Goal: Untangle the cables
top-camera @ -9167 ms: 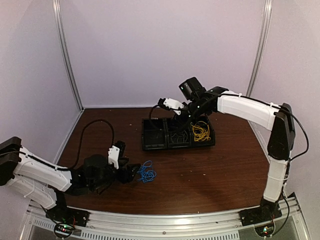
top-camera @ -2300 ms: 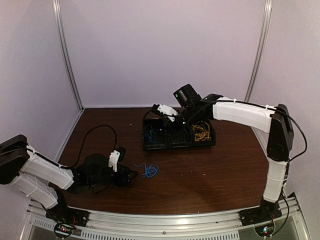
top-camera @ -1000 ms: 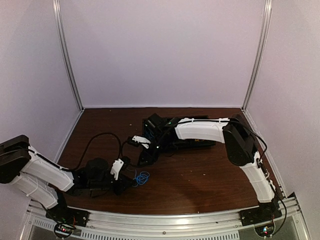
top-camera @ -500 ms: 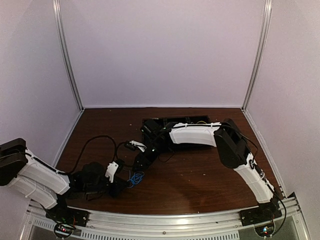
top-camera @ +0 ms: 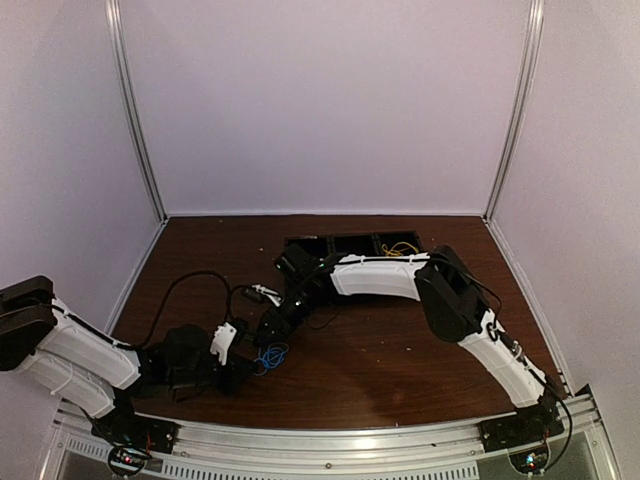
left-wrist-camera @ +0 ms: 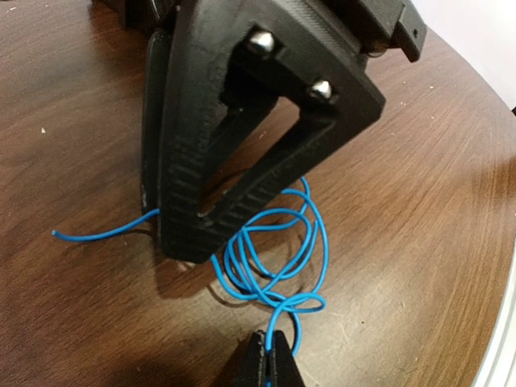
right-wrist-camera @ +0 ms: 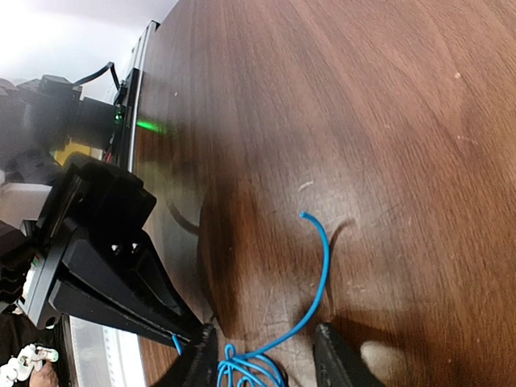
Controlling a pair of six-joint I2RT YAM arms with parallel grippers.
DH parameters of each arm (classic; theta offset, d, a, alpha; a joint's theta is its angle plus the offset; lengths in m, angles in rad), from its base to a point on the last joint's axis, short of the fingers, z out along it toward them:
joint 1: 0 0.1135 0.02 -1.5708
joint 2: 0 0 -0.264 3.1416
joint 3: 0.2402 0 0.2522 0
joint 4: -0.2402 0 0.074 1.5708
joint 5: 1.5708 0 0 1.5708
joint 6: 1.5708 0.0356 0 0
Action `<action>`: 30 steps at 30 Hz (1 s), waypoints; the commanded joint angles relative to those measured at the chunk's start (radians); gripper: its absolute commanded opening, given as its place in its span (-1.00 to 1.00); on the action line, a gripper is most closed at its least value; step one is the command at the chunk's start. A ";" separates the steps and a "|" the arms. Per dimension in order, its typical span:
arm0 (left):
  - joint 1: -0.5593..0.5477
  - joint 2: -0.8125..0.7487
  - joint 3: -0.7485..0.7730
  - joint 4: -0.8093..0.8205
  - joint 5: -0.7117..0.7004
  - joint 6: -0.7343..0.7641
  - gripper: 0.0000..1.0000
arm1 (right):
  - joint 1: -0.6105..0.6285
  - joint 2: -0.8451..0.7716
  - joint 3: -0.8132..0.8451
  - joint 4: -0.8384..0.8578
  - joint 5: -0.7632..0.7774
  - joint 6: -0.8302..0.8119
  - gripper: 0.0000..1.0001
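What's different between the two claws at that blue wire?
The left gripper is pinched shut on the blue cable; the right gripper stands open, its jaws astride the cable. The left gripper lies low along the table; the right gripper is low and tilted too. Both are black and meet at that cable.

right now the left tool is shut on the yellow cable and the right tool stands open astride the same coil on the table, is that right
Not quite: the cable is blue, not yellow. The left wrist view shows the left tool shut on a strand of the blue cable. The rest holds: the right tool stands open astride the same coil on the table.
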 commanded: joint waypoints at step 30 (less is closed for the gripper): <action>-0.019 -0.100 -0.033 -0.032 -0.066 -0.057 -1.00 | -0.454 -0.547 -0.052 -0.013 0.097 -0.122 -1.00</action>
